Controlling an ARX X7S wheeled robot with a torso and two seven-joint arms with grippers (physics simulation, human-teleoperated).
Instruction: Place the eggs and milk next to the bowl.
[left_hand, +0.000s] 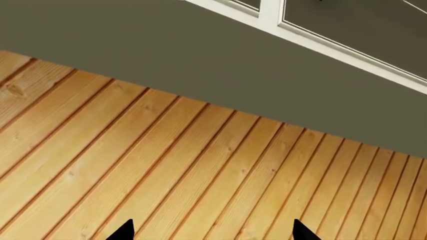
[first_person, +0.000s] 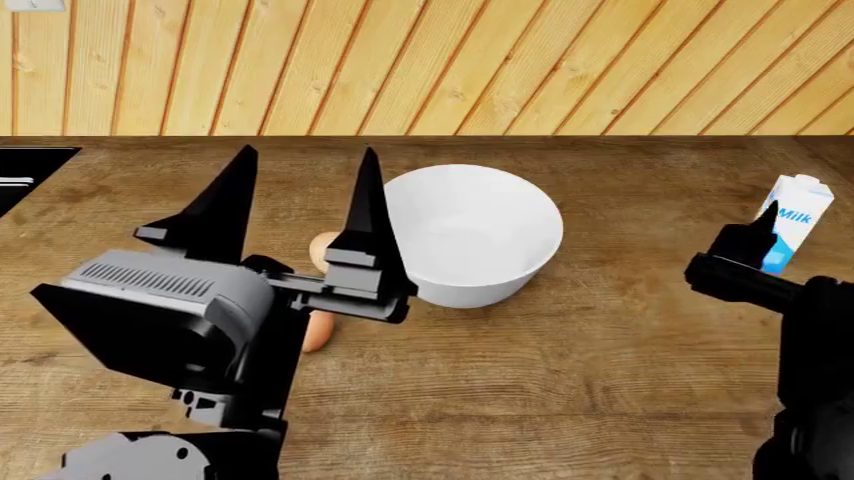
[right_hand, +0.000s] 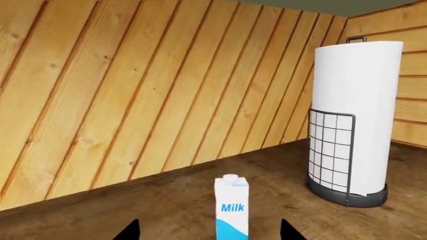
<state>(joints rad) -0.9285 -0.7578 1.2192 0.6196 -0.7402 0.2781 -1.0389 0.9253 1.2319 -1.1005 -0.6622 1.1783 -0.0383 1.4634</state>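
Eggs already lie just left of the bowl, so the milk, upright far right on the worktop, is in hand: right jaws, wide and empty, must advance and close; left jaws wide, empty.

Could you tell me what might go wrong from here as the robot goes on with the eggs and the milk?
The milk stands upright ahead of the right gripper's open jaws; a skewed approach could tip the tall, narrow carton. Two eggs lie beside the bowl, partly hidden behind the raised left gripper, so lowering that arm might knock them rolling. Bringing the milk over could also bump the bowl.
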